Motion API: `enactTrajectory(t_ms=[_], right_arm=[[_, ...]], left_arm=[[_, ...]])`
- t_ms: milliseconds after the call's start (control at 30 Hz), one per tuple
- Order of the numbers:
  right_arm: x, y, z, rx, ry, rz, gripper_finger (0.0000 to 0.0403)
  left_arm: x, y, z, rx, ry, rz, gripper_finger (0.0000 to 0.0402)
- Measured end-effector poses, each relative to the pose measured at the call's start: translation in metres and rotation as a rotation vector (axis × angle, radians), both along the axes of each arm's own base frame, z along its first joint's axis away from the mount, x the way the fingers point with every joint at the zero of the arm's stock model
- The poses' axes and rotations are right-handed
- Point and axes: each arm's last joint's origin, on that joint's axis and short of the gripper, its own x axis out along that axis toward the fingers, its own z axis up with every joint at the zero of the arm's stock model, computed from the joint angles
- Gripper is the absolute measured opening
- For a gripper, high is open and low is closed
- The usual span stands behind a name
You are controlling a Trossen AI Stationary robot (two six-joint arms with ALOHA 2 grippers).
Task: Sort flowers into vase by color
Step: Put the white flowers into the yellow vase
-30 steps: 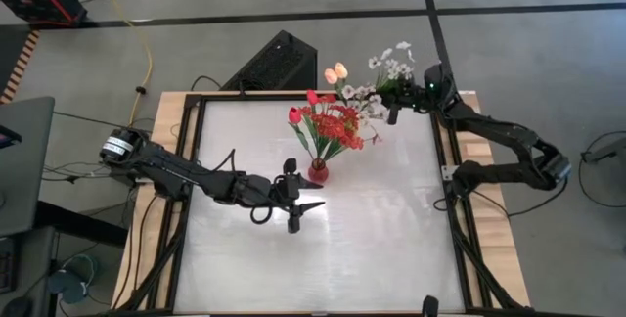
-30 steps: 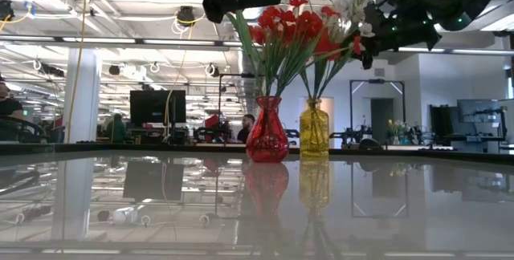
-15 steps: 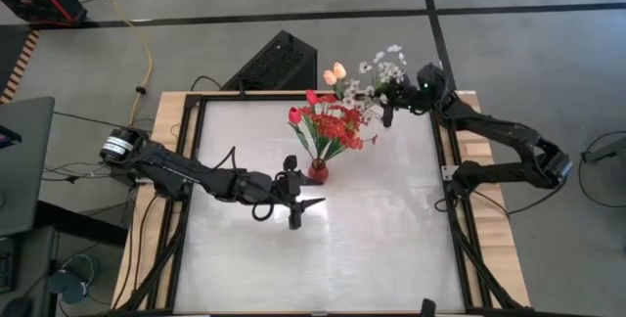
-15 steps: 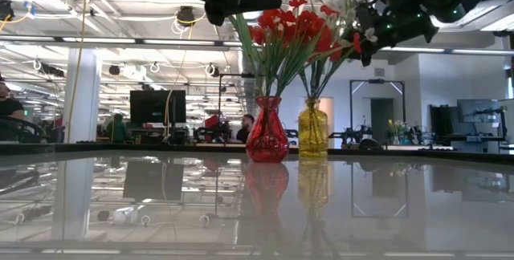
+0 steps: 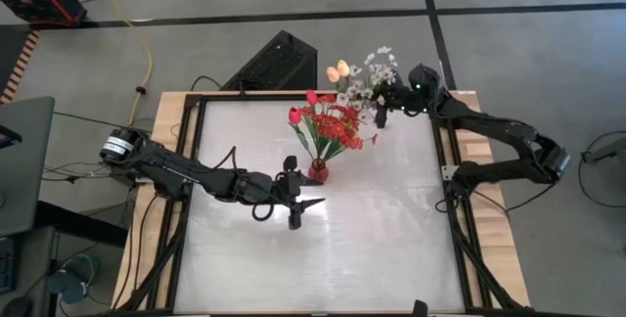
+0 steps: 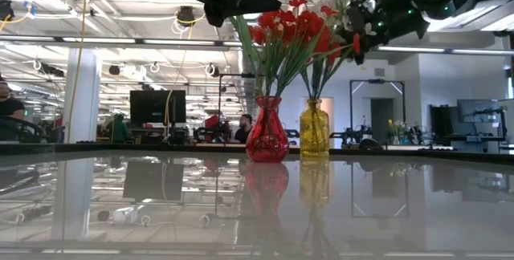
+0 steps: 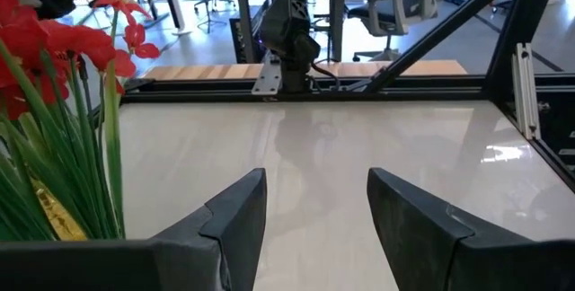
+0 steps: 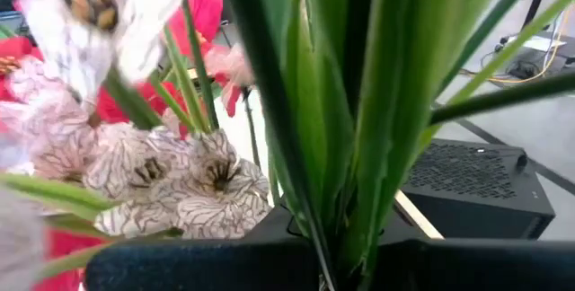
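Red vase [image 6: 267,140] upright on the glossy table [image 5: 372,229], toward the far side, filled with red flowers [image 5: 331,126] on green stems. Yellow vase [image 6: 314,129] just behind and to the right of the red vase in the low view, green stems rising from its mouth; pale yellow-peach tulips [image 5: 338,70] showing above it from overhead.

Right gripper [image 5: 383,109] up beyond the red vase at the table's far edge, above the yellow vase, jaws pressed together on the green stem of a white sprig [image 5: 375,70]; white blossoms [image 8: 193,183] and thick green stems [image 8: 346,120] filling its wrist view, red blooms behind them.

Left gripper [image 5: 296,200] high over the table, just beside the red vase on the near side, fingers [image 7: 235,215] spread apart with nothing between them; red blooms [image 7: 36,30] and green stems at the edge of its wrist view.

Black box [image 5: 274,61] on the floor beyond the red vase, past the table's far edge.
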Motion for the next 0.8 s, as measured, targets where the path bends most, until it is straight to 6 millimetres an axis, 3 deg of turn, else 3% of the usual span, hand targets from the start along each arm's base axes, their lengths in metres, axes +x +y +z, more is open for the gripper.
enactTrajectory(t_ms=[467,633,800], right_arm=[[0.023,-0.019,-0.046,0.099,0.116,0.013,0.0036],[0.027,-0.018,-0.048,0.084,0.121,0.034,0.0041],[0.021,-0.013,-0.038,0.057,0.108,0.045,0.0071]], left_arm=[[-0.001,0.0,-0.004,-0.011,0.043,-0.009,0.0185],[-0.001,0.0,-0.005,-0.008,0.05,-0.01,0.0185],[-0.001,0.0,-0.005,-0.004,0.056,-0.012,0.0185]])
